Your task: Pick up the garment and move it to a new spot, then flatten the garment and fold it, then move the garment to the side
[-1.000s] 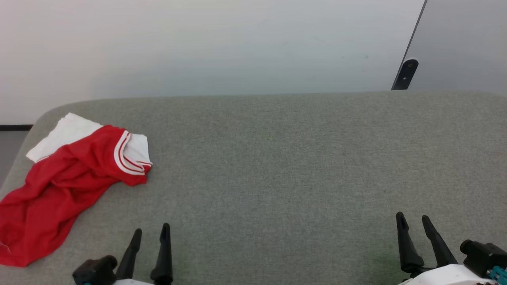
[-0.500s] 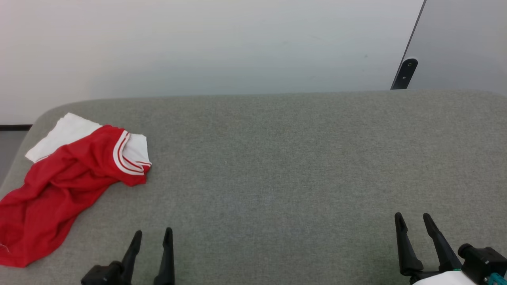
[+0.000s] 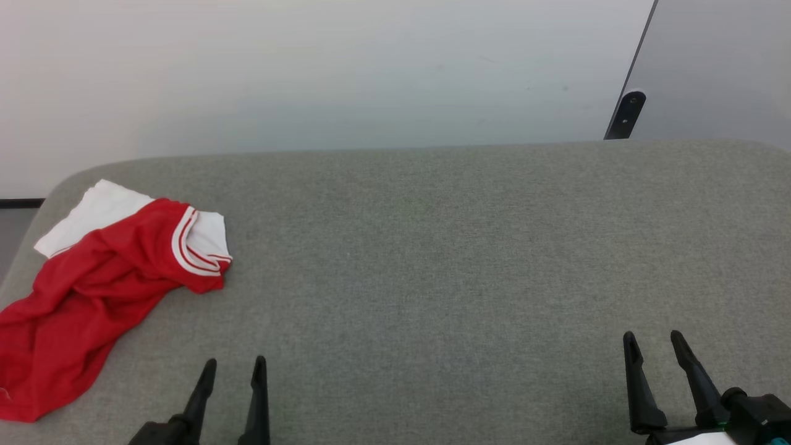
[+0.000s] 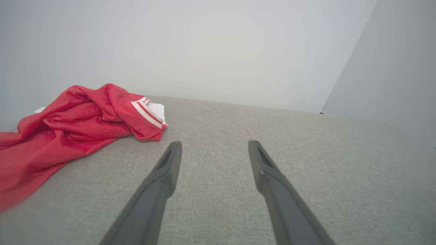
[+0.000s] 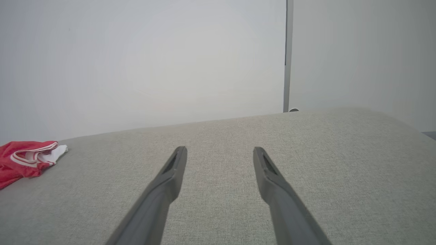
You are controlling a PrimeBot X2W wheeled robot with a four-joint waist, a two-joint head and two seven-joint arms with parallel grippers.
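Garment (image 3: 93,290), bright red fabric with white panels and a white band edged by thin red stripes, crumpled and unfolded, lying at the far left of the grey fabric-covered worktop (image 3: 432,259), white panel toward the rear corner, red end trailing toward the near left edge

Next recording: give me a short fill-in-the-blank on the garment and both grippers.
1. The garment lies crumpled at the robot's ____ end of the grey cushion.
2. The left gripper has its jaws ____.
3. The right gripper, also open, holds ____.
Missing words: left; open; nothing.
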